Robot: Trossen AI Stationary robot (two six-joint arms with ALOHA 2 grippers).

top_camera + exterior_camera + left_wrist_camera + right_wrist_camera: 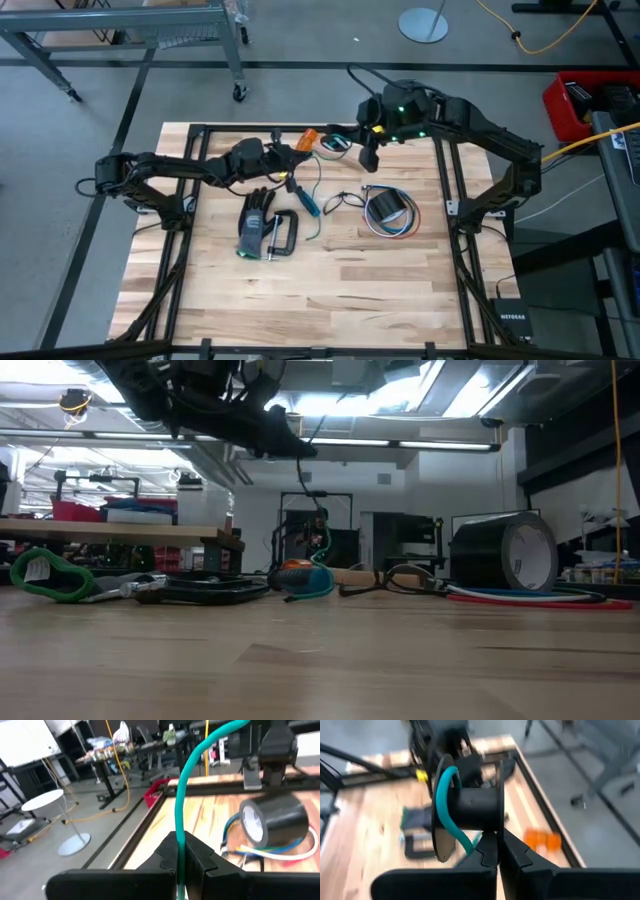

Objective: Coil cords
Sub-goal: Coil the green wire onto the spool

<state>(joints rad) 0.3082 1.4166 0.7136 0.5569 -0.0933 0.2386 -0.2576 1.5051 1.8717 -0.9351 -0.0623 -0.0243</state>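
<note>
The coiling looks barely begun. In the right wrist view a black spool sits just beyond the right pincer, whose fingers are pressed together and appear to clamp the spool's near flange; only about one turn of the teal cord lies on its core. In the left wrist view the left pincer is closed on that same teal cord, which rises from between the fingers toward the top of the frame. In the high view the left pincer sits left of centre in the upper half and the right pincer right of it, the teal cord trailing down over the worktop below them, so most of its length is judged still unwound. The wire bundle of red, white and blue lies right of centre, looped loosely around a tape roll, and appears untouched; a pair of black-framed glasses lies just left of it. Around the work area, a glove and a clamp lie at centre left, a screwdriver beside the trailing cord, and an orange thing near the top edge. The screwdriver and clamp lie close to the loose cord and could snag it as it is drawn in.
</note>
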